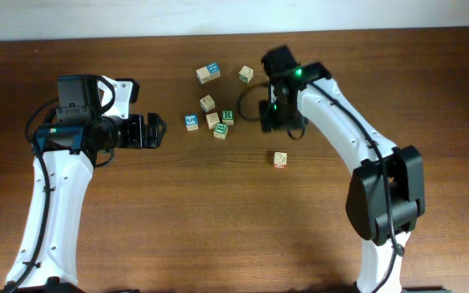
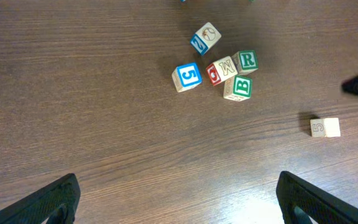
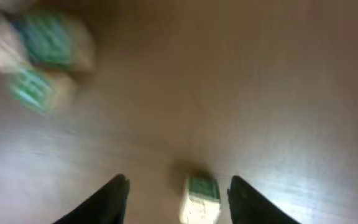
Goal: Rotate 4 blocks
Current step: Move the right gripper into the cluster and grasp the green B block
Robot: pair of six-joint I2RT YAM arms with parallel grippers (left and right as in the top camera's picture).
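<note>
A pale block (image 3: 202, 198) with a green-printed top stands on the table below my right gripper, and the gripper is open. From overhead the right gripper (image 1: 269, 120) leaves that block in plain view. The green "R" block (image 2: 246, 60) and green "B" block (image 2: 238, 87) sit in a cluster with a red "M" block (image 2: 221, 70). That pale block (image 2: 325, 127) lies alone to the right, below the right gripper. My left gripper (image 2: 178, 180) is wide open and holds nothing, left of the cluster (image 1: 157, 130).
A blue "5" cube (image 2: 188, 76) lies just left of the cluster, and a blue-printed cube (image 2: 205, 38) lies just above it. Three more cubes, one pale, one blue-printed (image 1: 208, 74) and one greenish (image 1: 246, 75), lie toward the table's far edge.
</note>
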